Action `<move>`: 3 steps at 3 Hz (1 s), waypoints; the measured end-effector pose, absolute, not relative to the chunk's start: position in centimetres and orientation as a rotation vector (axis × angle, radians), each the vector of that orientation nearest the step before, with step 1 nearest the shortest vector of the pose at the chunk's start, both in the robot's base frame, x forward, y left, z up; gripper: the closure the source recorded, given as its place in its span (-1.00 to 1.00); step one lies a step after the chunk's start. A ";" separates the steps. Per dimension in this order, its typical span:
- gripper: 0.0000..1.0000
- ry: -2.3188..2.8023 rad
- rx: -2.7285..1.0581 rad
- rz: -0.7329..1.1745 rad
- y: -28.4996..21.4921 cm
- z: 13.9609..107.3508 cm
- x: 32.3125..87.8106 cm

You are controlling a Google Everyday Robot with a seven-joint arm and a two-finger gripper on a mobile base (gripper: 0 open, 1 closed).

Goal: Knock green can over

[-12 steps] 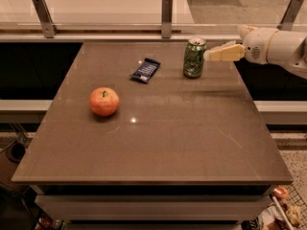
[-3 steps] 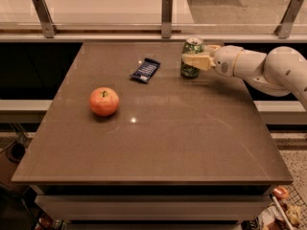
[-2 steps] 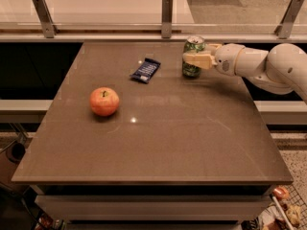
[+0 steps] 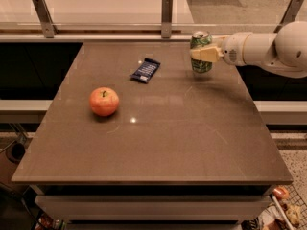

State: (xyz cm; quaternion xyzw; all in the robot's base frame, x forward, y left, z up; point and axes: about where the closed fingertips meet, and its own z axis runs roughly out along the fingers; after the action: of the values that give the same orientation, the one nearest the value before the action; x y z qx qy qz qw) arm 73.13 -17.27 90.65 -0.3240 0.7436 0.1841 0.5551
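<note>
1. The small green metal drink can with pale streaks and a silver rim (image 4: 201,66) is held just above the far right of the bench, near its back edge. As far as can be seen it is upright, so the knock-over is not yet done.
2. The pale yellow gripper (image 4: 204,54) reaches in from the right on the end of a white, rounded robot arm (image 4: 261,47). It lies across the can's middle, gripping it.
3. The gripper is closed, and it has hold of the can.
4. The mid-height placement probably suits the task. A sideways push there, above the base, should tip the can and not merely slide it.
5. A round red-orange apple (image 4: 104,101) sits on the left half of the bench, and a dark blue wrapped snack bar (image 4: 145,70) lies between the apple and the can. Both are well apart from the gripper and likely out of the can's fall.
6. The brown, smooth, faintly glossy bench (image 4: 168,143) shows small light reflections. Its hard top looks likely to let a toppled can roll.
7. Behind it runs a rail on grey metal posts (image 4: 166,14), with a pale counter beyond.
8. Speckled flooring and some clutter (image 4: 283,210) show at the lower right.
</note>
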 end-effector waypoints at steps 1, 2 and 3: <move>1.00 1.879 -0.795 0.287 -18.0 90.9 73.0; 1.00 2.013 -0.829 0.132 -18.2 90.0 73.1; 1.00 2.136 -0.850 0.003 -19.4 88.5 73.8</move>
State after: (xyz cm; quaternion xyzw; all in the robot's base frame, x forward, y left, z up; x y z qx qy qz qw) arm 73.76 -19.39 88.48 -0.3376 0.8478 0.0012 0.4089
